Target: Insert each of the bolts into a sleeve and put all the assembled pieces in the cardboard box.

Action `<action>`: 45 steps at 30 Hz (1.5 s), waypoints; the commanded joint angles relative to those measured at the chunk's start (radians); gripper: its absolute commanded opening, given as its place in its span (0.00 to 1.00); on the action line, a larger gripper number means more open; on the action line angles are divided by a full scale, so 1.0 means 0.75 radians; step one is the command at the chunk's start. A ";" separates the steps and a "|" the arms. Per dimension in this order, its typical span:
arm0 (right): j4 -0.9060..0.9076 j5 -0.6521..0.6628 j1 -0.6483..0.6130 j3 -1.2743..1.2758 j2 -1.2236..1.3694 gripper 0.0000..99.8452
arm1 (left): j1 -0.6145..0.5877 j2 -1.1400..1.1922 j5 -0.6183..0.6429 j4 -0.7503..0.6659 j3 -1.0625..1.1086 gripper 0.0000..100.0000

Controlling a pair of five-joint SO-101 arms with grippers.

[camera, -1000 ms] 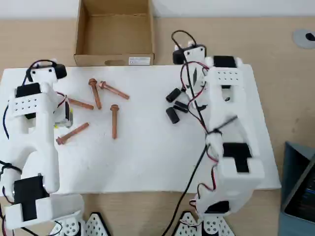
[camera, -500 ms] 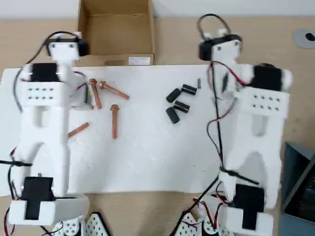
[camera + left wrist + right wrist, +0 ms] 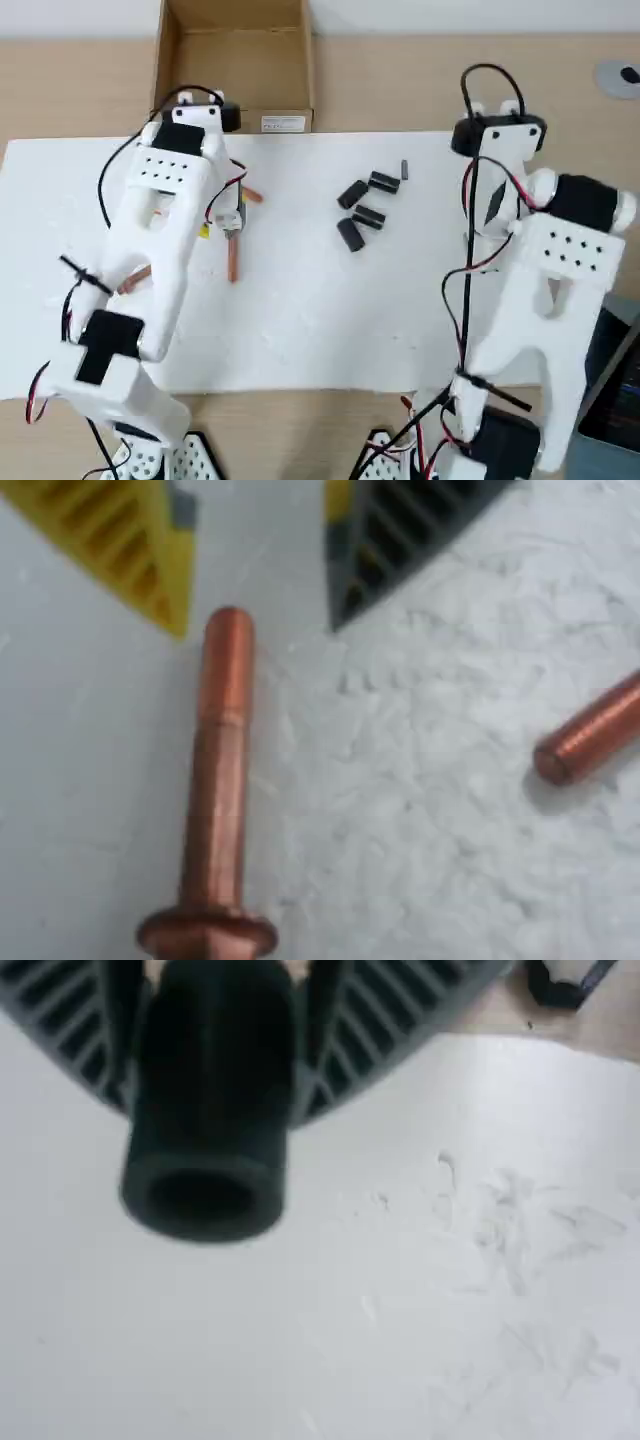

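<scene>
From above, the cardboard box (image 3: 235, 65) sat at eleven o'clock of the white mat (image 3: 330, 320), loose sleeves (image 3: 361, 211) near centre, bolts (image 3: 233, 255) at nine beneath the left arm (image 3: 160, 230). At the left wrist, the left gripper (image 3: 257, 620) gaped wide astride one bolt (image 3: 222, 780), apparently aligned to seize it. At the right wrist, the right gripper (image 3: 215, 1010) clamped a sleeve (image 3: 205, 1130), bore outward, likely to receive a bolt.

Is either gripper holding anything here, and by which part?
Right gripper clamps a black cylindrical sleeve by its sides. Left gripper is open over a copper bolt.
</scene>
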 commanded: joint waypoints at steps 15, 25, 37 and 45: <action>-0.143 0.012 0.009 0.163 -0.142 0.01 | 0.018 0.214 0.008 -0.250 -0.070 0.10; -0.143 0.012 0.007 0.163 -0.142 0.01 | 0.014 0.322 0.010 -0.307 -0.070 0.10; -0.133 0.010 0.007 0.157 -0.150 0.01 | 0.031 0.388 0.008 -0.295 -0.070 0.01; -0.008 0.002 0.007 0.054 -0.152 0.01 | 0.106 0.175 0.014 -0.061 -0.223 0.01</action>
